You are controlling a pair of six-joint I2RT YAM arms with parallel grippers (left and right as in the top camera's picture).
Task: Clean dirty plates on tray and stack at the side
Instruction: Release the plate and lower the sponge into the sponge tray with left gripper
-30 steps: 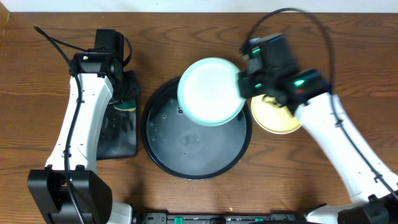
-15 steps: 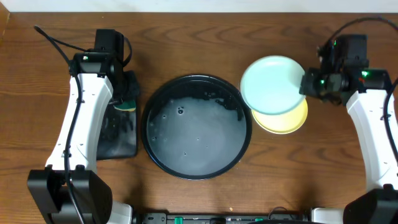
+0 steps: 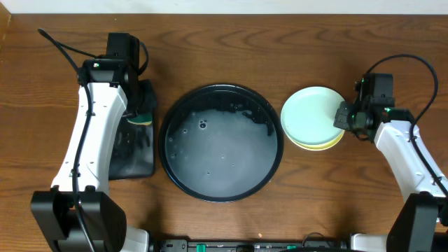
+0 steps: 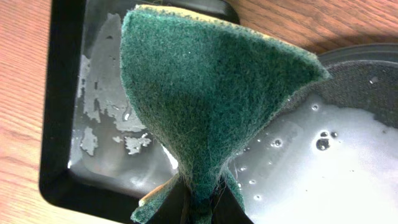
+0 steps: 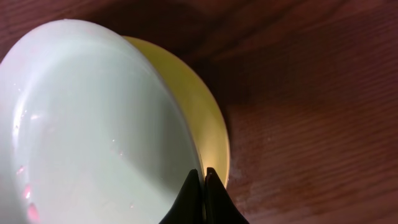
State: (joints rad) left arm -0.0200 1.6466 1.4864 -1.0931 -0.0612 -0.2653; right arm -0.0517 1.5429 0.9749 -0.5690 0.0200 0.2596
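The round black tray [image 3: 165,155] sits mid-table, wet with soapy water and with no plate on it; its edge also shows in the left wrist view [image 4: 367,68]. A mint plate [image 3: 311,115] is held tilted just over the yellow plate [image 3: 334,143] to the tray's right. Only one mint plate shows. My right gripper [image 3: 343,116] is shut on the mint plate's right rim; the right wrist view shows its fingers [image 5: 202,174] pinching the mint plate [image 5: 93,124] over the yellow plate [image 5: 208,124]. My left gripper [image 3: 143,112] is shut on a green sponge [image 4: 211,93], its jaws [image 4: 200,190] above the small tray.
A smaller black rectangular tray [image 3: 133,159] with wet patches lies left of the round tray, under the left arm; it also shows in the left wrist view [image 4: 62,124]. Bare wooden table lies around the plates and behind the trays.
My right gripper carried the mint plate from above the round tray to the right and lowered it toward the yellow plate. The left arm has not moved.
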